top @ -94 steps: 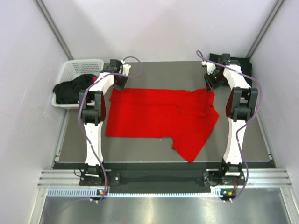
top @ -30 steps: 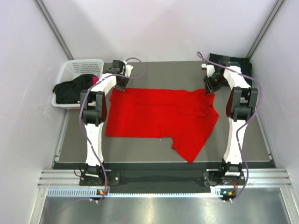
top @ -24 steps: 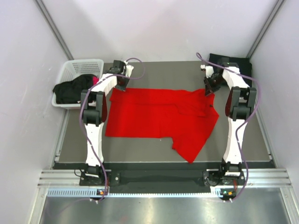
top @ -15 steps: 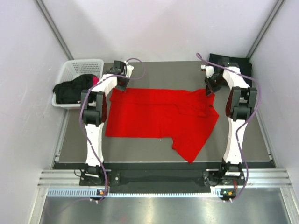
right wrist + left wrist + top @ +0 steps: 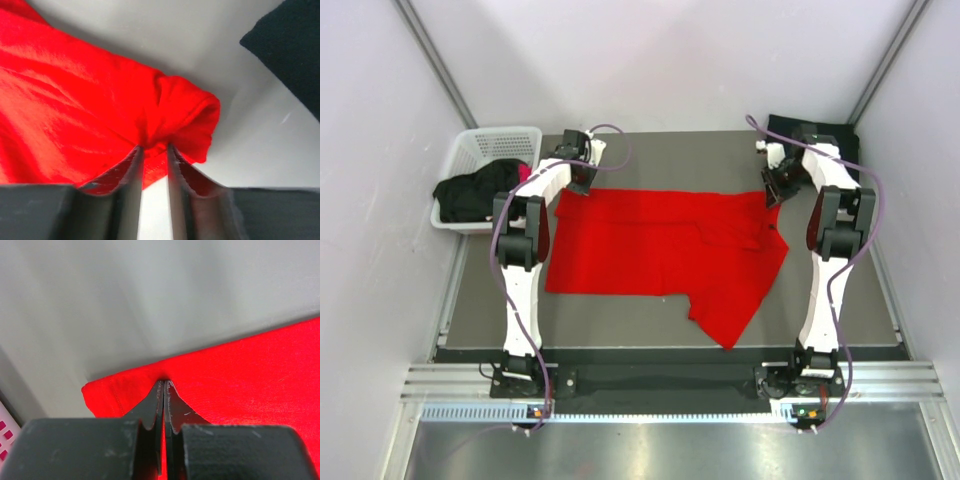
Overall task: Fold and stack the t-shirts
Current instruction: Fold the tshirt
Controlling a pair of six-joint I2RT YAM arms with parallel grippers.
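Note:
The large red t-shirt [image 5: 660,245] lies spread on the grey table, with one sleeve trailing toward the near edge. My left gripper [image 5: 576,187] is shut on the shirt's far left corner; the left wrist view shows its closed tips [image 5: 164,383] pinching the red hem [image 5: 115,390]. My right gripper [image 5: 772,192] is at the far right corner, and in the right wrist view its tips [image 5: 155,147] are slightly apart over the bunched red cloth [image 5: 185,115]. A folded black t-shirt [image 5: 832,131] lies at the far right corner of the table and shows in the right wrist view [image 5: 290,45].
A white lattice basket [image 5: 492,138] stands on the table's far left corner. Black cloth [image 5: 470,195] hangs over its rim and a bit of pink [image 5: 526,171] shows inside. Grey walls close in on three sides.
My right gripper has shifted slightly toward the near edge at the shirt corner, and the far edge of the red shirt is drawn a little straighter. The left gripper has stayed put.

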